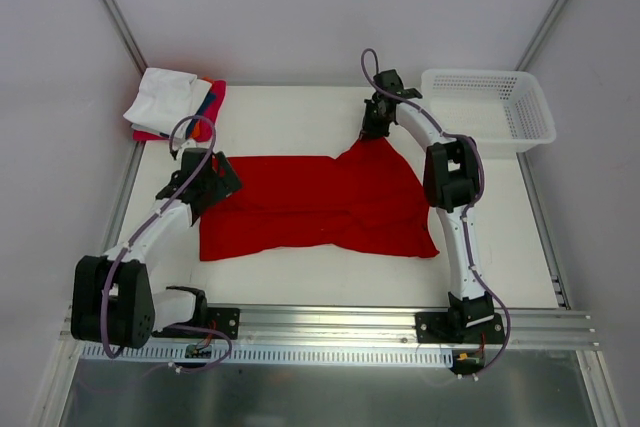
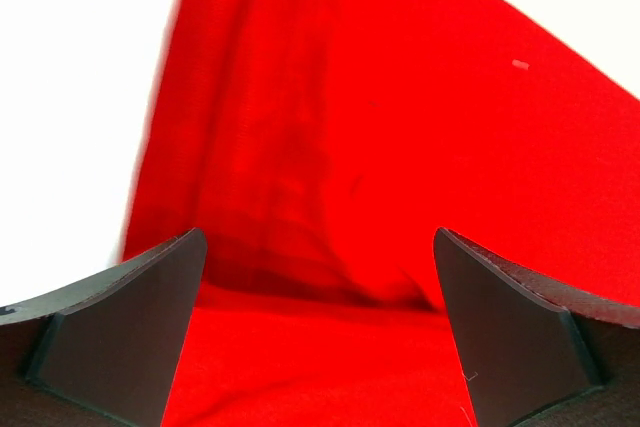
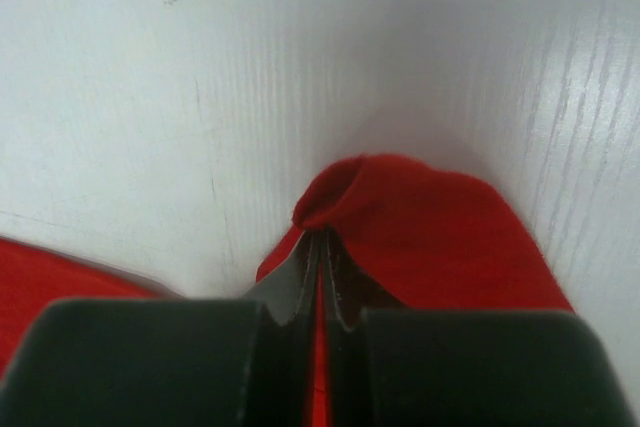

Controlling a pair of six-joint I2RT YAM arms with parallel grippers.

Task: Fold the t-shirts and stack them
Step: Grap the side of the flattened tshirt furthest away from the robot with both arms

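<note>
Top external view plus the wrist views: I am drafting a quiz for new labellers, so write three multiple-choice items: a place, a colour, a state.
1. Where does the white mesh basket stand? A) far right corner B) far left corner C) near edge, centre
2. What colour is the spread-out t-shirt? A) blue B) white C) red
3. How is the right end effector? A) wide open B) shut on the t-shirt's edge C) shut on nothing
Key: 1 A, it sits far right in the top view; 2 C, bright red cloth lies spread out; 3 B, the right wrist view shows its jaws pinching a red fold.
</note>
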